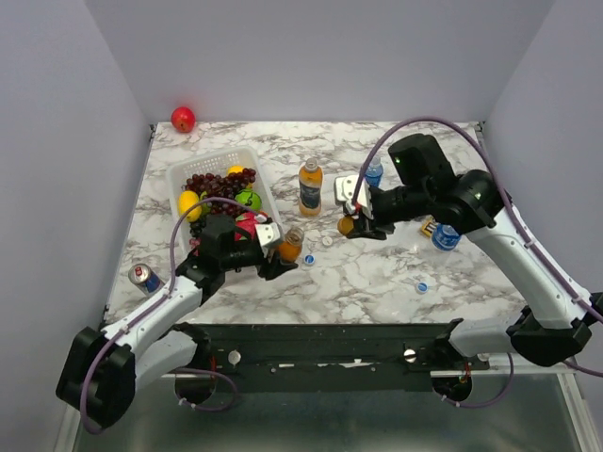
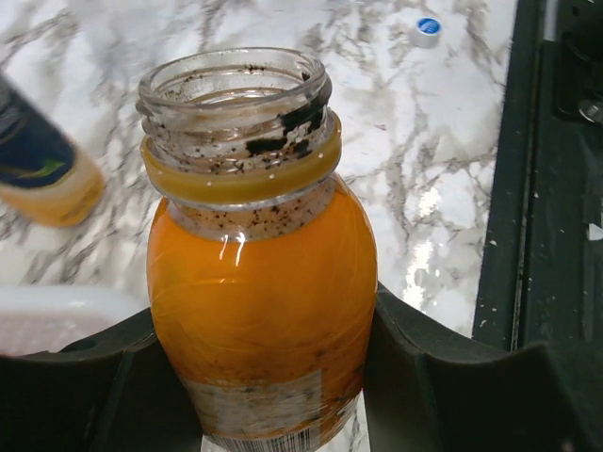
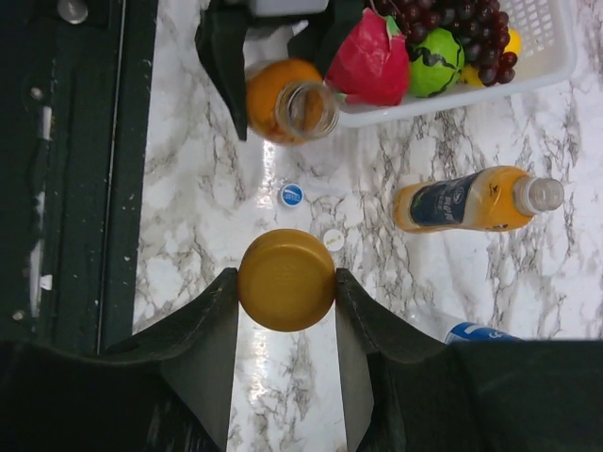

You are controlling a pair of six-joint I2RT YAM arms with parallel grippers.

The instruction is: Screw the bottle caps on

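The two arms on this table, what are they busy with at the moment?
The left gripper holds a small orange bottle by its body, its neck open. The right gripper is shut on an orange cap, apart from that bottle, so this cap is not screwed on yet. A blue cap and a white cap lie loose on the table.

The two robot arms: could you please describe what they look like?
The left arm and right arm have white link shells with black joints and bases. A purple cable loops along each. The fingers are black, broad and wedge-shaped.
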